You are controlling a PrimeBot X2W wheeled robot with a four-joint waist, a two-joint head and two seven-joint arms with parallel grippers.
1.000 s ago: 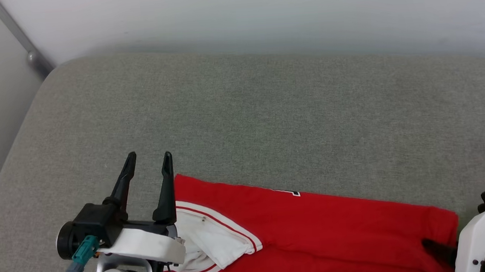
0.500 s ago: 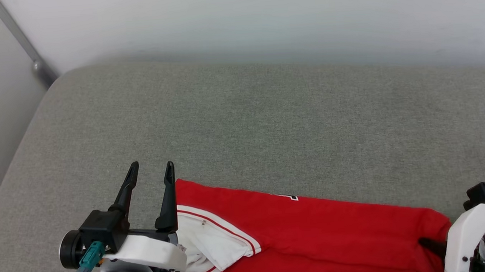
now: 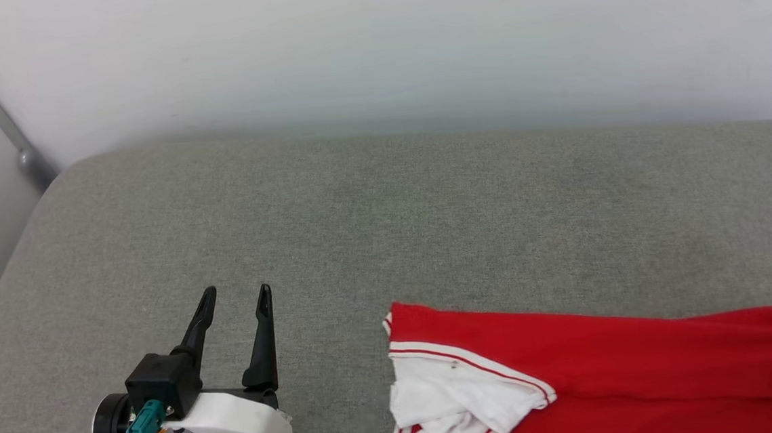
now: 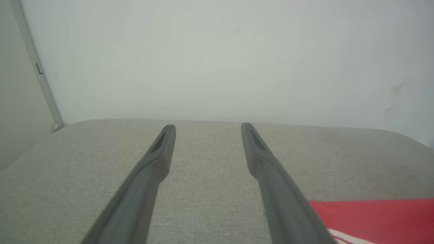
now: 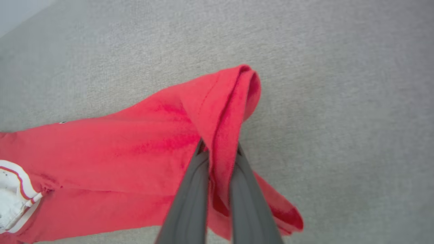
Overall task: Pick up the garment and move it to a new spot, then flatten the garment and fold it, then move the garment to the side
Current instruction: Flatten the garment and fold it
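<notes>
Garment (image 3: 607, 364) lay at the lower right of the head view on the grey upholstered surface (image 3: 426, 207), its red body running off the right edge of the frame. A white sleeve (image 3: 453, 402) with red-and-white striped trim was bunched at the garment's left end, near the bottom centre.

In the right wrist view the garment (image 5: 135, 145) stretched from the left edge to the centre of the frame, where a fold of red cloth stood raised off the surface. The right gripper (image 5: 219, 146) was closed tight on that fold. The cloth was pinched between its two fingers and draped over their tips, with a loose corner hanging at the lower right.

The left gripper (image 3: 236, 291) sat at the lower left of the head view, fingers spread wide with nothing between them, and bare surface separated it from the garment's left edge. In the left wrist view the left gripper (image 4: 208, 126) pointed towards the pale wall (image 4: 217, 51), with red cloth (image 4: 373, 217) in the lower right corner. These fingers were well clear of the surface.
</notes>
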